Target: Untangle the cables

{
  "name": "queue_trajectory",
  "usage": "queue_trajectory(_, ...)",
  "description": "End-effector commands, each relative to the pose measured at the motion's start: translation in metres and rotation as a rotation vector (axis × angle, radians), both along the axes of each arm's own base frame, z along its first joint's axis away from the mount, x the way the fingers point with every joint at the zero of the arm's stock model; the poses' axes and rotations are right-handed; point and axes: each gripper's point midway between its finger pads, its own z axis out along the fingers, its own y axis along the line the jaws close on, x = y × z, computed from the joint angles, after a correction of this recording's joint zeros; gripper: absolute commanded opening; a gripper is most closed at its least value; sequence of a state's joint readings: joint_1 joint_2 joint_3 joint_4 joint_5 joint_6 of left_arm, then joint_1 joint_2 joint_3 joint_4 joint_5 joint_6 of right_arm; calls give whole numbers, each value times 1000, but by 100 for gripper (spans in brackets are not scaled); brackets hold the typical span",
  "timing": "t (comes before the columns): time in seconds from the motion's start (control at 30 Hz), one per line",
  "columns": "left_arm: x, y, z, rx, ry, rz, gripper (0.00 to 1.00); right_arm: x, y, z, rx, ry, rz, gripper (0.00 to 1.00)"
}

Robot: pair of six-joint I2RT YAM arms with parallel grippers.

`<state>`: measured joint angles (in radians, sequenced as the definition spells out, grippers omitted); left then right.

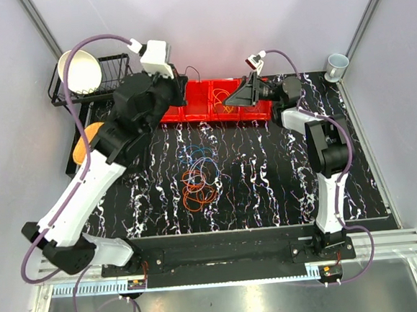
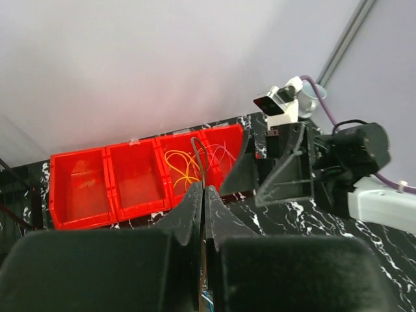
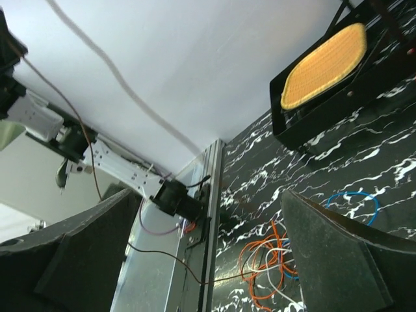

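Observation:
A tangle of cables (image 1: pixel 199 178) in orange, blue and white lies mid-table, and shows as orange loops (image 3: pixel 266 260) in the right wrist view. My left gripper (image 1: pixel 181 82) is raised near the red bins (image 1: pixel 173 114), shut on a thin brown cable (image 2: pixel 203 170) pinched between its tips (image 2: pixel 203 190). That brown cable (image 3: pixel 156 252) runs loosely down to the tangle. A yellow cable (image 2: pixel 184 166) lies in one bin and a pale one (image 2: pixel 224 155) in the bin beside it. My right gripper (image 1: pixel 236 96) hovers over the bins' right end, open and holding nothing (image 3: pixel 208 201).
A wire dish rack with a white bowl (image 1: pixel 79 71) stands at the back left. In front of it, a black tray holds an orange pad (image 1: pixel 84 140). A pale cup (image 1: pixel 336 65) sits in the back right corner. Grey walls enclose the table.

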<state>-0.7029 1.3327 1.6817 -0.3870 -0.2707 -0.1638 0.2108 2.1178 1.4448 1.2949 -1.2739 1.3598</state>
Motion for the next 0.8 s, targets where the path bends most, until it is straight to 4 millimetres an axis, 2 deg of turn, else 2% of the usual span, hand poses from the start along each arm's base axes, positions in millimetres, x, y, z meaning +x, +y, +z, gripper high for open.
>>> queue_trajectory(0.0, 10, 4, 47, -81, -102, 24, 0, -49, 12, 39, 27, -358, 108, 100)
queue_trajectory(0.13, 17, 3, 47, -91, -99, 32, 0, -60, 20, 40, 18, -373, 146, 100)
queue_trajectory(0.27, 22, 1, 42, -97, -80, 19, 0, -56, 20, 42, 34, -377, 125, 100)
queue_trajectory(0.5, 9, 3, 39, -103, -78, -18, 0, -33, 21, 53, 124, -389, -13, 100)
queue_trajectory(0.77, -3, -1, 41, -152, -66, -72, 0, -30, 29, 51, 137, -383, -28, 100)
